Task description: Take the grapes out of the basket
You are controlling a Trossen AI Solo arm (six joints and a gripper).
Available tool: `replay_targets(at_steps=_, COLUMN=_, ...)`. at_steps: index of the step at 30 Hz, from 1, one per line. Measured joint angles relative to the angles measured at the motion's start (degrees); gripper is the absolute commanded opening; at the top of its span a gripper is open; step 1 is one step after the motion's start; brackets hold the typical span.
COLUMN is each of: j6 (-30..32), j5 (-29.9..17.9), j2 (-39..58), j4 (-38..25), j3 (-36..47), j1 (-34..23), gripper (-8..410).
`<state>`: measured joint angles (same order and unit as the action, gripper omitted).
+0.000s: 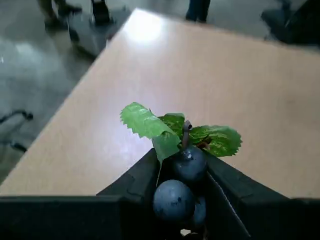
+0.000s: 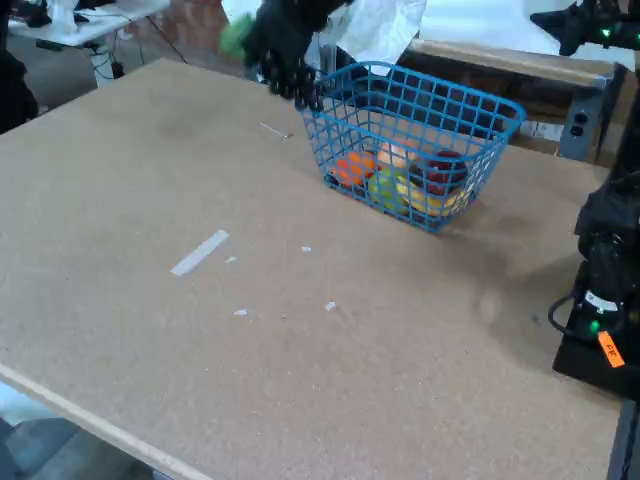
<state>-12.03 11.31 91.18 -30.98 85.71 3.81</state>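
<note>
In the wrist view my gripper [image 1: 182, 162] is shut on the grapes [image 1: 189, 164]. The dark blue-purple beads sit between the two black fingers [image 1: 140, 175], and green leaves [image 1: 150, 122] and a stem stick out ahead. Below them lies bare tabletop. In the fixed view my gripper [image 2: 272, 45] hangs in the air just left of the blue wire basket [image 2: 500, 110], above its far left corner. The dark grapes [image 2: 300, 88] dangle outside the rim and a green leaf [image 2: 235, 38] shows at the left. The basket stands on the table at the back right.
An orange fruit [image 2: 352, 168], a yellow-green fruit [image 2: 392, 188] and a red one [image 2: 443, 170] lie inside the basket. A white tape strip [image 2: 200, 251] lies mid-table. Black equipment [image 2: 605, 290] stands at the right edge. The table's [image 1: 240, 85] left edge drops to the floor in the wrist view.
</note>
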Motion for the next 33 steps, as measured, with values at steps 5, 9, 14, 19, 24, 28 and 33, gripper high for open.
replay_targets(at_steps=5, j6=-0.8, j5=0.0, j2=6.0, j4=-0.2, j3=-0.2, j1=1.2, gripper=-1)
replay_targets(at_steps=9, j6=-1.6, j5=0.0, j2=10.7, j4=1.4, j3=-0.2, j1=1.5, gripper=-1)
replay_targets(at_steps=14, j6=-2.0, j5=-0.1, j2=15.7, j4=4.8, j3=-0.2, j1=1.5, gripper=-1)
replay_targets(at_steps=19, j6=-2.9, j5=-0.4, j2=19.8, j4=6.7, j3=-0.2, j1=1.5, gripper=-1)
replay_targets(at_steps=24, j6=-3.1, j5=-0.5, j2=23.6, j4=7.1, j3=-0.2, j1=1.6, gripper=-1)
replay_targets(at_steps=28, j6=-3.1, j5=-0.5, j2=26.1, j4=6.9, j3=-0.2, j1=1.8, gripper=-1)
replay_targets(at_steps=33, j6=-3.1, j5=-0.5, j2=27.9, j4=6.8, j3=-0.2, j1=2.6, gripper=-1)
